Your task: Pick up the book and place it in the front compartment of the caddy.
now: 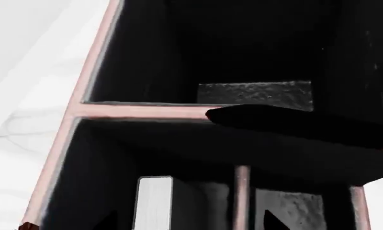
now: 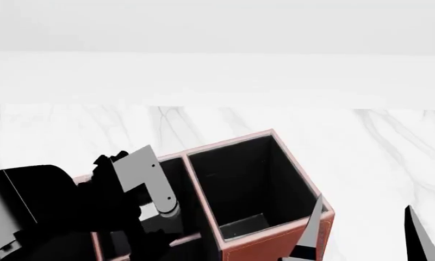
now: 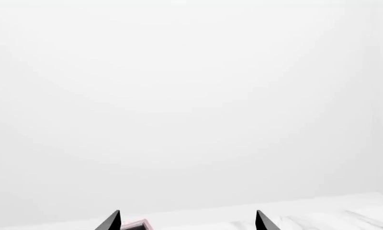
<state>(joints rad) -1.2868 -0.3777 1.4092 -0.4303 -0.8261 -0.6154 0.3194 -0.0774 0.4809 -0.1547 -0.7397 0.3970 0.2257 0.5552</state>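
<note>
Red-brown caddy (image 2: pixel 275 251) on marble table (image 2: pixel 377 147); L gripper (image 2: pixel 141 217) above it, jaw state unclear, book (image 1: pixel 154 203) apparently inside; R gripper (image 3: pixel 187 221) spread, empty.

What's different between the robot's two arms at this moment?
The left arm reaches down over the caddy; the right gripper hangs beside it, over the table. The left arm's fingers are hidden behind the arm; the right gripper's stand apart, holding nothing. Both are dark and close to the caddy.
</note>
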